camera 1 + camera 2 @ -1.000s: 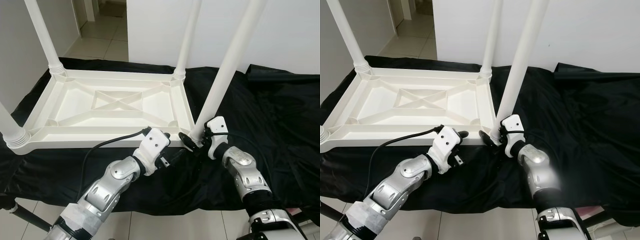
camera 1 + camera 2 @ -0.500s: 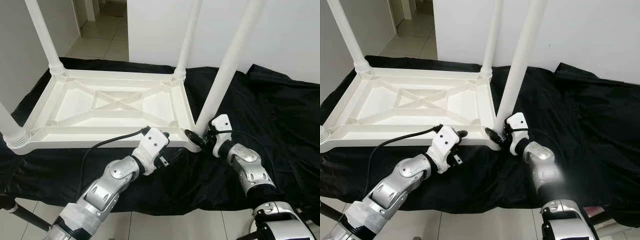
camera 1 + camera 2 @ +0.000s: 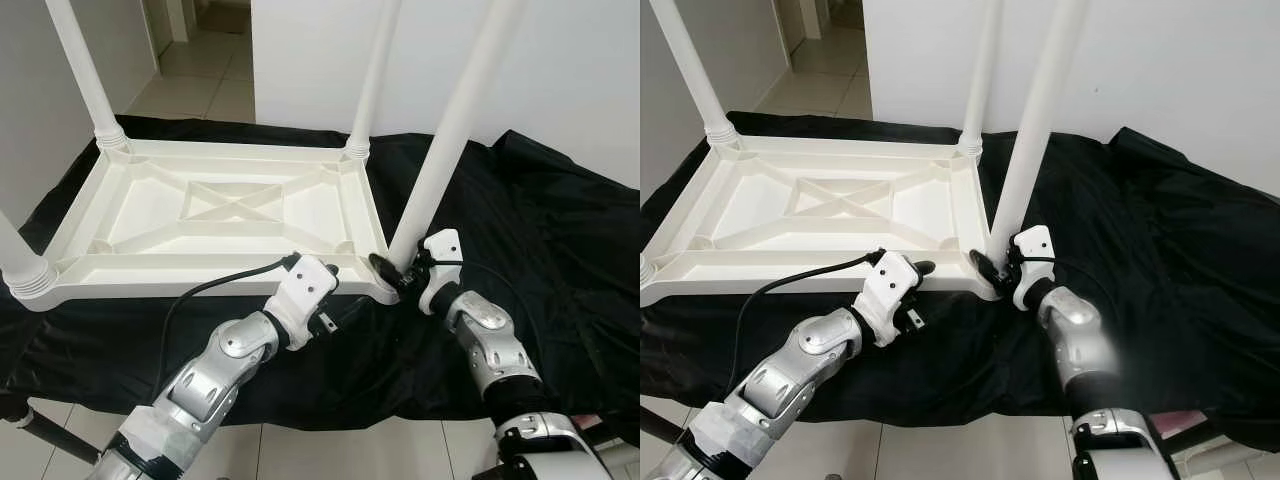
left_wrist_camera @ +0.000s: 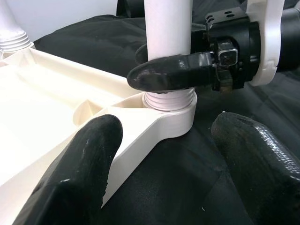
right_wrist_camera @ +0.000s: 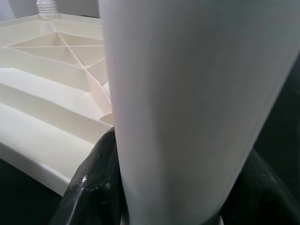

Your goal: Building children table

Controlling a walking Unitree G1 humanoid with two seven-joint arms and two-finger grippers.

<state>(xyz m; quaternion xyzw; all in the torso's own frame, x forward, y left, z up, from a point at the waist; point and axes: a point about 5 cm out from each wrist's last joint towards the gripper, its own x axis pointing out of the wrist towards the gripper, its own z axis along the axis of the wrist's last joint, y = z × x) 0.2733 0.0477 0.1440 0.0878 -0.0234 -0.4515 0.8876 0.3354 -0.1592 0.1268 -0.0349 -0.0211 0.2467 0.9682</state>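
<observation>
The white plastic table top (image 3: 225, 215) lies upside down on a black sheet (image 3: 540, 230), underside ribs facing up. White legs stand in its corner sockets: one at the near left corner (image 3: 22, 262), one at the far left (image 3: 85, 75), one at the far right (image 3: 373, 80). The left gripper (image 4: 159, 168) is at the near edge of the table top beside the near right corner, fingers spread apart and holding nothing. The near right leg (image 3: 450, 125) stands upright in its corner socket (image 4: 169, 112). The right gripper (image 3: 393, 272) is clamped around this leg just above the threaded base, one finger on each side.
</observation>
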